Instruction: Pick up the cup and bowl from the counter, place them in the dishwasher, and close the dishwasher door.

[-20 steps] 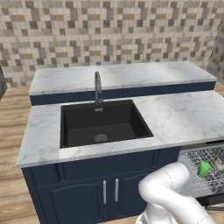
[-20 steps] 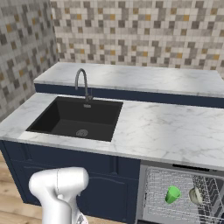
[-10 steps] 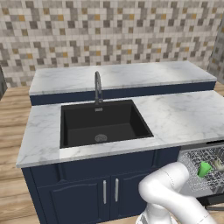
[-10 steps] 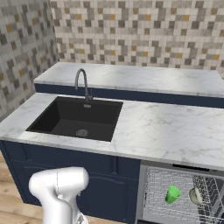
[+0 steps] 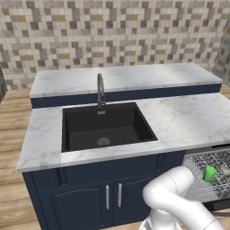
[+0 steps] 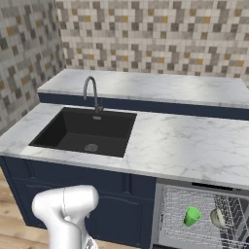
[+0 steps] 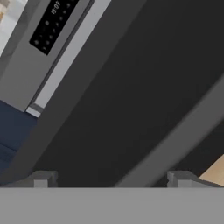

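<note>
2 dishes in the grey wire rack [image 6: 204, 219] of the dark black-fronted dishwasher [image 6: 168, 192]: small bright green tapered cup [image 6: 192, 216] tipped over, small pale off-white rounded bowl [image 6: 217, 217] just beside it. Ahead of the spread claw [image 7: 111, 177], close up, flat black-grey dishwasher door [image 7: 131, 96] with long grey bar handle [image 7: 65, 59]. Above, wide white grey-veined marble counter [image 5: 188, 119] and black sink [image 5: 105, 128], mosaic tile wall [image 6: 155, 36] behind.

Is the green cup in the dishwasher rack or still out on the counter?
In the rack. The cup lies tipped on the grey wire rack beside the bowl, below the counter.
</note>
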Motion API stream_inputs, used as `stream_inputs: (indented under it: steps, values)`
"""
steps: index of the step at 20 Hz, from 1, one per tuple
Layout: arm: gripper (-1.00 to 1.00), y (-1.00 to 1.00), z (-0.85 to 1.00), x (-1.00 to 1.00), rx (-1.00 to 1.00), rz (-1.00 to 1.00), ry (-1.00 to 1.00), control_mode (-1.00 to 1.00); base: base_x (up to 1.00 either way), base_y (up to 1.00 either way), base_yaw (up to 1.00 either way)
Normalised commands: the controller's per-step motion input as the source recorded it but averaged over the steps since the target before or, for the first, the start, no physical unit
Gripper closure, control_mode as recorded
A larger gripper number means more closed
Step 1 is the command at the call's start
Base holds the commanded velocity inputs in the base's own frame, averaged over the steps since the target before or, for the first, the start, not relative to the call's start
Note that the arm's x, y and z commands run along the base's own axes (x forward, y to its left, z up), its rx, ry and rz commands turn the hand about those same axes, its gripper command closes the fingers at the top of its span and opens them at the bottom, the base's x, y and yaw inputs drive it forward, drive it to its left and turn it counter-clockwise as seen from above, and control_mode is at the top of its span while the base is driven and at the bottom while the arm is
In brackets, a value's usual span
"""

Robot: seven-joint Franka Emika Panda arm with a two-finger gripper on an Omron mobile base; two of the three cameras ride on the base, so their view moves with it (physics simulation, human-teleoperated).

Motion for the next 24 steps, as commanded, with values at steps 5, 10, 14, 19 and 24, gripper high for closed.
stream_inputs:
  steps: [5,10,14,19,24]
  values:
    - [-1.00,-0.33,-0.56,0.00,0.00,0.00,-0.10,-1.00,0.00,0.00,0.00]
    - [-1.00,-0.39,-0.59,0.00,0.00,0.00,-0.10,-1.00,0.00,0.00,0.00]
    - [-1.00,-0.47,-0.61,0.00,0.00,0.01,-0.10,-1.00,0.00,0.00,0.00]
    - [-1.00,-0.57,-0.62,0.00,0.00,0.04,-0.12,-1.00,0.00,0.00,0.00]
    - [-1.00,-0.46,-0.43,0.02,0.01,0.04,-0.15,-1.00,0.00,0.00,0.00]
